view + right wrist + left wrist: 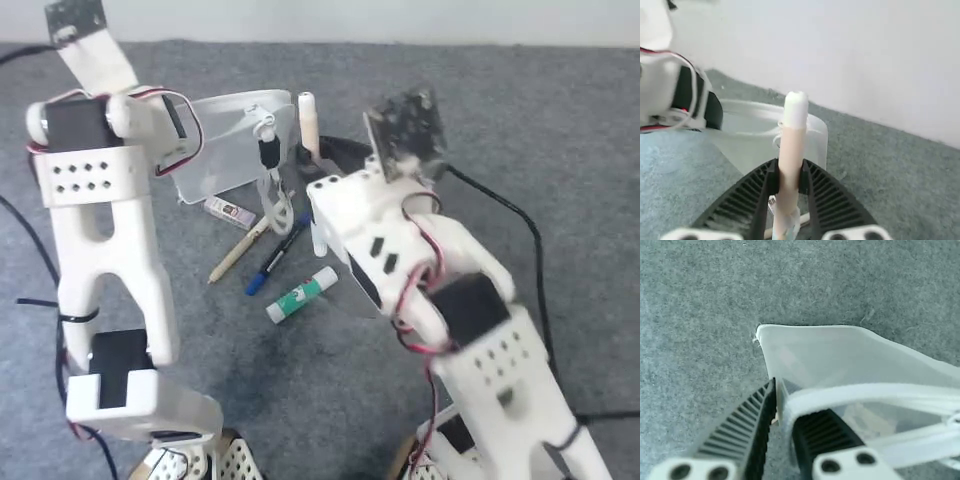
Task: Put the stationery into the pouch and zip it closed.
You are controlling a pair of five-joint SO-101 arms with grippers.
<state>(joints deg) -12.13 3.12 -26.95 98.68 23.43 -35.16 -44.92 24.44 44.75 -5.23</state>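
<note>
The left gripper (782, 400) is clamping the white zip band of the translucent pouch (850, 360), one ribbed finger on either side of the rim. The pouch is lying near the far edge of the grey worktop (560, 150), left of the middle, and its mouth is standing open.

The right gripper (788, 172) is pinching a pale pen (795, 120) by the barrel, holding it upright with its white cap on top, just beside the pouch; the wrist view is showing the grip from close in.

The high view is showing the loose stationery lying in the middle of the worktop, on the near side of the pouch: a small labelled block (229, 211), a beige pencil (238, 250), a blue pen (278, 255) and a glue stick (302, 294) wearing a green label. The print on the labels is coming out too small to read.
</note>
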